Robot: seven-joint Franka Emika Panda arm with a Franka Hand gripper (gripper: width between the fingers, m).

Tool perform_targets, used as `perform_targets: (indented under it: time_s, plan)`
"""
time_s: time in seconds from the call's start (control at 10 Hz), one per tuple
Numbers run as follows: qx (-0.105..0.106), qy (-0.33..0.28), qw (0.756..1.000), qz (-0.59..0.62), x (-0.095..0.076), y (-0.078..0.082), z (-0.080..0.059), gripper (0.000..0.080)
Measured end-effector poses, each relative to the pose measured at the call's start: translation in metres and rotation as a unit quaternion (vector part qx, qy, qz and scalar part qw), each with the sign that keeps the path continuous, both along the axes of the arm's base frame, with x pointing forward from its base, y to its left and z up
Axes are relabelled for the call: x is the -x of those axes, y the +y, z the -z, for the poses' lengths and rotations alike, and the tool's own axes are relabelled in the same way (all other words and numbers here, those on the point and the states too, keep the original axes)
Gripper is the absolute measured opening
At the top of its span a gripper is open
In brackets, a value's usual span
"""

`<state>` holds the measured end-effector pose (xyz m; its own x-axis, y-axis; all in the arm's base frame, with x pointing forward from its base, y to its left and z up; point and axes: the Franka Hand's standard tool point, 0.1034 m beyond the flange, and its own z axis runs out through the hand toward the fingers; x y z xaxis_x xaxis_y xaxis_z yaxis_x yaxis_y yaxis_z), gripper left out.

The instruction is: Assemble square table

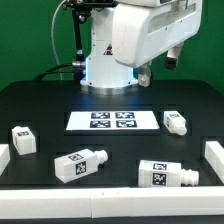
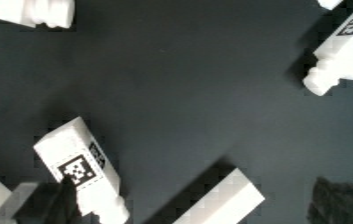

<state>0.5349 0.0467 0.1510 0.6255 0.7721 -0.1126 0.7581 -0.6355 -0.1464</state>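
Here, my gripper [image 1: 157,68] hangs wide open and empty above scattered legs [image 1: 80,165], which could roll away if I clip one descending.

black table [image 1: 40,100] | marker board [image 1: 112,119] | four tagged legs [image 1: 21,139] [image 1: 80,165] [image 1: 165,175] [image 1: 175,122] | white blocks [image 1: 213,160] at edges

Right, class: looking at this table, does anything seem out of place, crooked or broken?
Nothing looks broken or spilled. The legs lie scattered round the marker board, each pointing a different way. By the exterior view they are the far-left leg, front-left leg, front-right leg and right leg.
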Motion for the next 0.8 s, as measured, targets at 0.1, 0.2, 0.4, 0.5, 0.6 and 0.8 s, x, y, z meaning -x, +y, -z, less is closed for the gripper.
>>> perform_targets:
  time_s: [0.1, 0.2, 0.4, 0.5, 0.6, 0.8]
  plan:
    - [-0.001, 0.0, 1.0, 0.0, -0.0012, 0.0001, -0.0007, 0.065]
    - [-0.001, 0.0, 1.0, 0.0, -0.0012, 0.0001, -0.0007, 0.065]
    - [0.0, 0.0, 1.0, 0.0, -0.0013, 0.0, -0.0007, 0.065]
    - [0.0, 0.0, 1.0, 0.0, -0.0013, 0.0, -0.0007, 0.065]
    - [0.0, 0.0, 1.0, 0.0, -0.0013, 0.0, -0.0007, 0.065]
    - [0.0, 0.0, 1.0, 0.0, -0.0013, 0.0, -0.0007, 0.065]
